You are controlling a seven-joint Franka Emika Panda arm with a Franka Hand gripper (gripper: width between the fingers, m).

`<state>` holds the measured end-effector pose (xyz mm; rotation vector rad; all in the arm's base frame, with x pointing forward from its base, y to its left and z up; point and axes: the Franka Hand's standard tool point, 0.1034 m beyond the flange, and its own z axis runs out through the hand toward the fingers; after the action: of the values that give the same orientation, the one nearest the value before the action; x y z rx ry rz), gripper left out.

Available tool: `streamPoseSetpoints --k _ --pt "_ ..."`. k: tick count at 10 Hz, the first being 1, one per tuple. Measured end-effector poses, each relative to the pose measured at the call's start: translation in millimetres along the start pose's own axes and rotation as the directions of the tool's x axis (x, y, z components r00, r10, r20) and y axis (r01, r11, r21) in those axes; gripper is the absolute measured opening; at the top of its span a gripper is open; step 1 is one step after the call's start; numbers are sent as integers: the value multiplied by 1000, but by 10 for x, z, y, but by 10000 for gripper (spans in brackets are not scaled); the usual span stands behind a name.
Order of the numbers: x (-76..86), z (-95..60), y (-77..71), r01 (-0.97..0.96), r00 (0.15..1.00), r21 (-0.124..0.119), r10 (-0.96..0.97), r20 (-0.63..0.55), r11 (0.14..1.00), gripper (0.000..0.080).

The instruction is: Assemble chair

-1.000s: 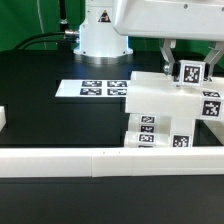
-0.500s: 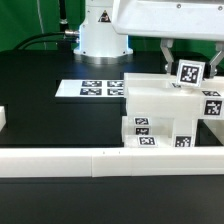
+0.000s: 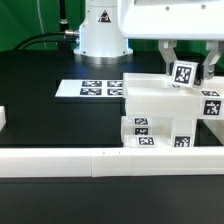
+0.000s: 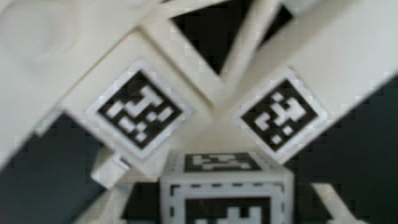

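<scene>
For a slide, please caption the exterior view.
Gripper clasps a tagged post atop the partly assembled white chair.

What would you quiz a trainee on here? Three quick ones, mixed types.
1. True or false: the gripper is empty.
2. Multiple choice: the marker board lies A) on the table, to the exterior view's left of the stacked chair parts; B) on top of them; C) in the gripper.
3. Fill in: in the wrist view, the tagged short post sits in front of the ___-braced frame.

Key:
1. False. It is shut on the short post.
2. A.
3. X.
</scene>
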<state>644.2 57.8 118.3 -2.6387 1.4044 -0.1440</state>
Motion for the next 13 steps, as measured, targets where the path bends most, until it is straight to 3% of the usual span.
streamPoseSetpoints --k 1,5,7,12,13 --pt "4 1 -1 -65 998 10 65 6 998 282" --pt "-17 2 -13 -276 961 11 275 13 961 282" --pt "26 3 -12 -432 901 52 430 45 900 282" --pt "26 11 -18 -559 829 54 557 59 827 283" --pt "27 16 -14 -547 837 54 545 56 835 473"
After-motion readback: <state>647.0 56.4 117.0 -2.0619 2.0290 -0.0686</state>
